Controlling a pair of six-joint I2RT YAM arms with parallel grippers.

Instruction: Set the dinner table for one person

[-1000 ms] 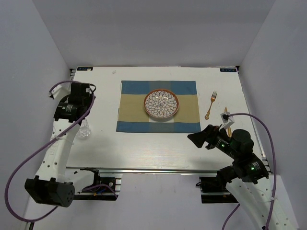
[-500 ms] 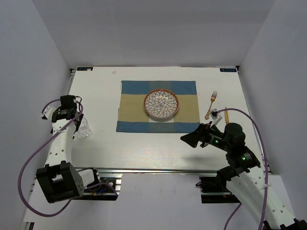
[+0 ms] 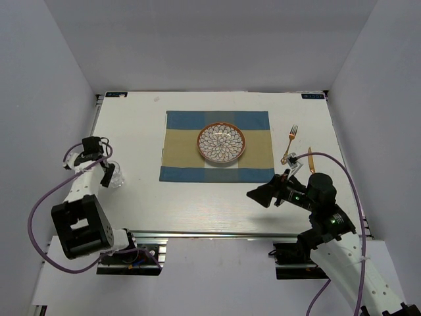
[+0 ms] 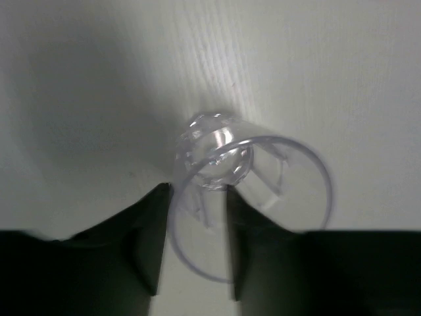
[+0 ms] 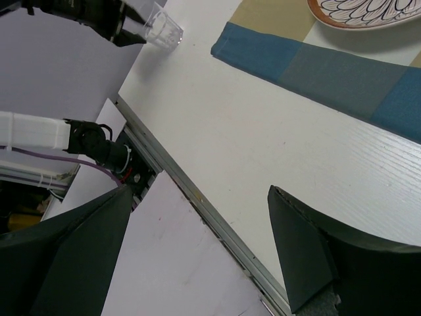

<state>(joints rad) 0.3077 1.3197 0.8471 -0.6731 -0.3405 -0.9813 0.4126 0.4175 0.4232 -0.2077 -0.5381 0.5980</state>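
On the left side of the white dinner table stands a clear glass, upright. My left gripper is down over it. In the left wrist view the gripper straddles the near wall of the glass: one finger sits outside the rim, the other inside, with a gap still between them. A patterned plate rests on the checked placemat. My right gripper hovers open and empty over the table's near right part, and its wrist view looks across at the glass.
A gold fork lies right of the placemat. A gold knife beside it is partly hidden by the right arm's cable. The table's metal front rail runs under the right gripper. Grey walls close in on three sides.
My left arm has pulled back toward the near left and come down over the glass, and its jaws have narrowed. My right gripper has drifted slightly left, still wide open.
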